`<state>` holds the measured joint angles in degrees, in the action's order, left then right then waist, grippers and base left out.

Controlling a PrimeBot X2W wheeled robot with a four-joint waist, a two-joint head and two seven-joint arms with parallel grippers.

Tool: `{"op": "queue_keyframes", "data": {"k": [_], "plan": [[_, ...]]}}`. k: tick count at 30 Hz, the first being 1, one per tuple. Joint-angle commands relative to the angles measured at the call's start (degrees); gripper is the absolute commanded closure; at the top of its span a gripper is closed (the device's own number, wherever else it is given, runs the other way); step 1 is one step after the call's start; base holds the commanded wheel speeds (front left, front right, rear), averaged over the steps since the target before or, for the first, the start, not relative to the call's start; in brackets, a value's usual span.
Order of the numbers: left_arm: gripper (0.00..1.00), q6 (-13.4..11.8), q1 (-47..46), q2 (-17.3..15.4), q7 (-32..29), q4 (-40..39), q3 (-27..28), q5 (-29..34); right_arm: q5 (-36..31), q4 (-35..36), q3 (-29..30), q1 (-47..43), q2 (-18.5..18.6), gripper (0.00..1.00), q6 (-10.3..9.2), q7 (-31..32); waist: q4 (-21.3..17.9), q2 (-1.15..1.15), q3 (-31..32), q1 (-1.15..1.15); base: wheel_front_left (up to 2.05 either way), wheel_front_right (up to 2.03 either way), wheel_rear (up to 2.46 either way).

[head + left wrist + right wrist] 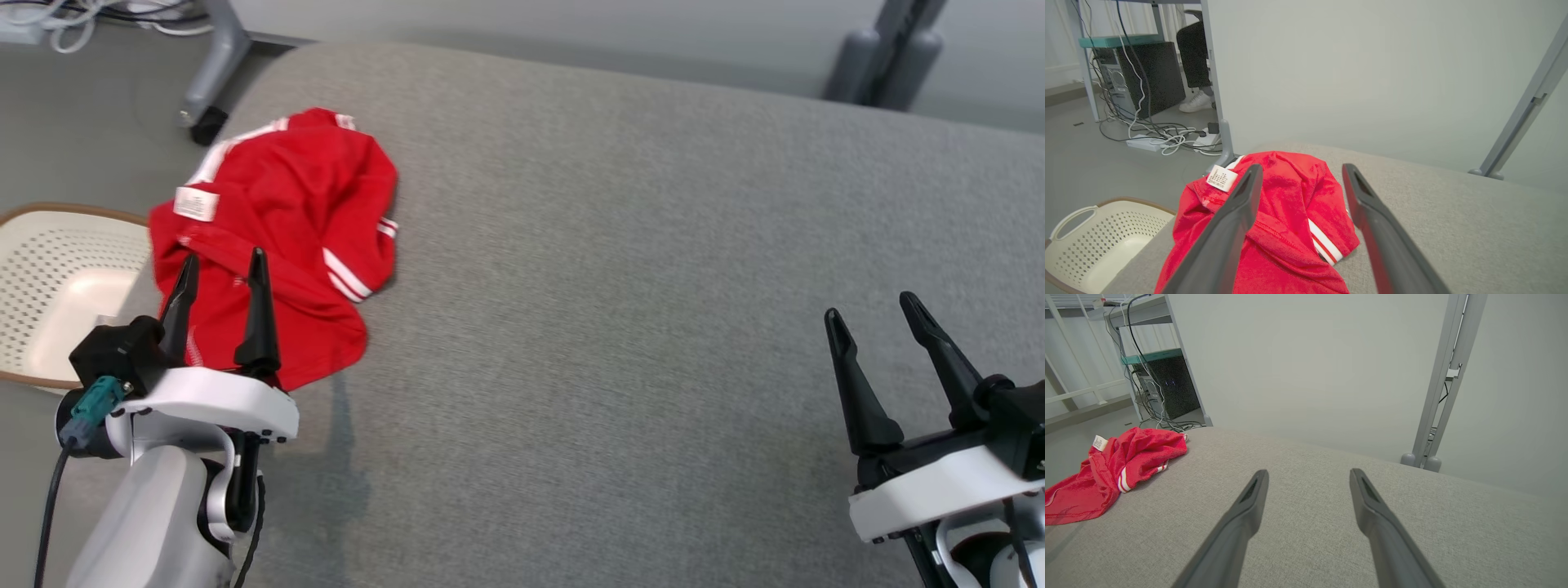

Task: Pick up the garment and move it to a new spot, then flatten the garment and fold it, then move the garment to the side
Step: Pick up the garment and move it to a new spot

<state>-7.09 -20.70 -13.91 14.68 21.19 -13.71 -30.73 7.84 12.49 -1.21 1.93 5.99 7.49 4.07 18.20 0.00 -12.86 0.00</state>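
The left hand (225,256) has its two dark fingers spread wide, with nothing pinched between them. It is poised at the near left part of the red garment (286,212), and from its wrist view the fingers (1237,220) frame the crumpled cloth. I cannot tell whether the tips touch the fabric.

The garment lies bunched in a heap at the left end of the grey fabric-covered tabletop (653,245), and its left edge reaches the rim there. A white label (196,202) shows on its far left side, and white stripes (347,278) run along a fold on its right.

Just left of the tabletop, lower down, a cream perforated basket (49,278) with a brown rim sits on the floor.

The right hand (869,306) is well apart from the garment, at the near right. Its fingers are likewise spread over bare grey fabric and grip nothing.

Beyond the tabletop's far left corner stands a grey desk leg (220,57). Past it are a black computer tower (1147,77), a tangle of cables (1159,134) and a person's white shoe (1196,104). At the far right, grey posts (890,57) rise against a pale wall.
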Motion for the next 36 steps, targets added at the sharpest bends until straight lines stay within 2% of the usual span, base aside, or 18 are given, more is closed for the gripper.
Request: {"op": "queue_keyframes", "data": {"k": [1, 9, 14, 15, 16, 20, 26, 30, 36], "plan": [[0.0, 0.4, -1.0, 0.0, 0.1, 0.7, 0.2, -0.4, -0.2, 0.3, 0.1, 0.7, 0.3, 0.0, 0.01, 0.0, -3.3, 0.0, -3.4, 0.0, 0.0, 0.0, 0.0], [0.0, 5.8, -8.0, 2.4, -0.9, 22.3, 1.1, -5.0, 0.1, 0.0, 0.3, 2.5, 0.1, 0.0, 0.01, -0.8, -6.2, 0.0, -7.3, 0.0, 0.0, 0.0, 0.0], [0.0, 8.2, -11.7, 3.2, -3.1, 33.8, 1.7, -7.3, 0.1, -1.2, -1.1, 3.9, 0.9, 0.0, 0.01, -1.2, -7.4, 0.0, -7.5, 0.0, 0.0, 0.0, 0.0], [0.54, 8.7, -11.9, 3.6, -3.8, 35.7, 1.6, -7.7, 0.1, -1.4, -1.2, 4.1, 1.2, 0.0, 0.01, -1.2, -7.6, 0.0, -7.4, 0.0, 0.0, 0.0, 0.0], [1.0, 9.2, -12.2, 3.9, -4.4, 37.4, 1.4, -7.8, 0.2, -1.5, -1.2, 4.2, 1.3, 0.0, 0.01, -1.2, -7.7, 0.0, -7.3, 0.0, 0.0, 0.0, 0.0], [1.0, 10.7, -13.8, 3.8, -3.8, 41.6, 0.8, -7.7, 0.5, -1.9, -1.1, 4.6, 1.8, 0.0, 0.01, -1.3, -8.0, 0.0, -6.8, 0.0, 0.0, 0.0, 0.0], [1.0, 11.5, -15.4, 1.5, 0.4, 38.3, 2.4, -6.1, 0.7, -2.9, -0.1, 4.0, 1.1, 0.0, 0.01, -2.4, -8.3, 0.0, -4.5, 0.0, 0.0, 0.0, 0.0], [1.0, 9.7, -11.6, 0.6, 0.5, 26.3, 6.0, -2.5, 0.6, -3.7, 1.2, 3.0, 0.5, 0.0, 0.01, -3.3, -8.0, 0.0, -1.9, 0.0, 0.0, 0.0, 0.0], [1.0, 7.3, -2.8, 1.4, 0.5, 7.4, 9.3, 3.5, 0.9, -5.1, 2.8, 1.1, -0.4, 0.0, 0.01, -4.3, -8.3, 0.0, 2.7, 0.0, 0.0, 0.0, 0.0]]}}
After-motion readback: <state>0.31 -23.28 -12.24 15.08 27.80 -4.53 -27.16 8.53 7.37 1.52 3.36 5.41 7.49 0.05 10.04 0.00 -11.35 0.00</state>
